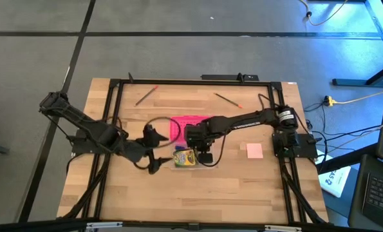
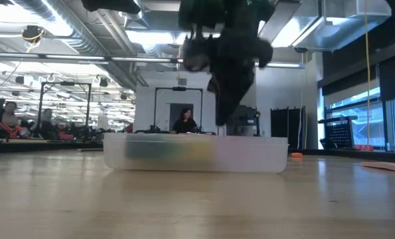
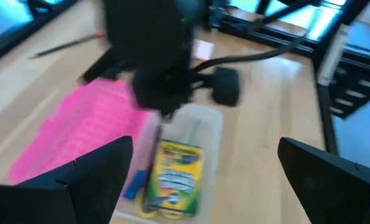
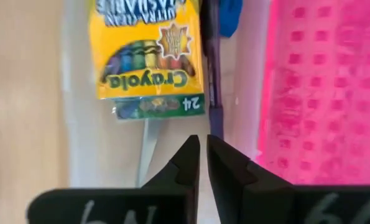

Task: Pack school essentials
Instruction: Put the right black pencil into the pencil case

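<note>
The right gripper (image 4: 203,163) hangs over the clear plastic rectangular box (image 1: 207,163) near the middle of the wooden tabletop (image 1: 197,193), its fingers clenched almost together with nothing visible between them. Inside the box lie the yellow-and-green cardboard crayon box (image 4: 148,53), a dark thin pen (image 4: 213,93) along its side and a small blue eraser (image 4: 229,15) at the far end. The bright pink dotted rectangular lid (image 1: 185,124) rests on the tabletop touching the box, at its 11 o'clock in the high view.

The left gripper (image 1: 150,149) is moving just beside the box at its 9 o'clock, fingers fully released.

Still unpacked: the pale pink square pad (image 1: 254,151), near the box at 3 o'clock; one thin pencil with a red tip (image 1: 146,95) well apart at 11 o'clock, and another thin pencil (image 1: 228,100) at 1 o'clock near the tabletop's far edge. Scissors cannot be picked out with certainty.

Risks, as I judge them: the two grippers sit close together, so a reach by either toward the lid or box could clip the other. The thin pencils lie flat on the wood, so a pinch may skid them or scrape the tabletop. Clenched fingers dropping lower could jab the crayon box or shove the light container sideways.
</note>
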Controlling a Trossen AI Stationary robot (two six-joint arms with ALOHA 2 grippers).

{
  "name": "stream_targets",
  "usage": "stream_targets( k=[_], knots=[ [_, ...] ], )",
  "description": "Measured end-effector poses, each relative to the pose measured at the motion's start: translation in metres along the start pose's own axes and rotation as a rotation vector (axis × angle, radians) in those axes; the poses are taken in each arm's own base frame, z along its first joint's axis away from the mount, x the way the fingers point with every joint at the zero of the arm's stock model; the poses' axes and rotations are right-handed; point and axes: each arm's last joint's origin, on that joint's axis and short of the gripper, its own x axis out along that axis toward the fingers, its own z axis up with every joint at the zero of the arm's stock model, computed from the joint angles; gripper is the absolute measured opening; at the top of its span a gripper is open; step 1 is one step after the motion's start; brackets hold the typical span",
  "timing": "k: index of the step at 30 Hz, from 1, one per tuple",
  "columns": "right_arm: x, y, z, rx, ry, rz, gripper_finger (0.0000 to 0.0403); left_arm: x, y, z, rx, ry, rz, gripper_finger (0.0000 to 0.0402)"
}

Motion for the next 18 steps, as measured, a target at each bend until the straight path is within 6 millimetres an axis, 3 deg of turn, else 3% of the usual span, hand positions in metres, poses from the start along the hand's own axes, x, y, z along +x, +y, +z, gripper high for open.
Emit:
stream_targets(
  k=[8, 18],
  knots=[
    [-0.063, -0.005, -0.007, 0.065, -0.125, -0.053, 0.0033, -0.002, 0.04, 0.016, -0.072, 0.031, 0.089, 0.0396],
    [-0.136, -0.046, -0.034, 0.206, -0.246, -0.133, 0.0033, 0.006, 0.091, 0.018, -0.23, 0.187, 0.287, 0.0396]
  ],
)
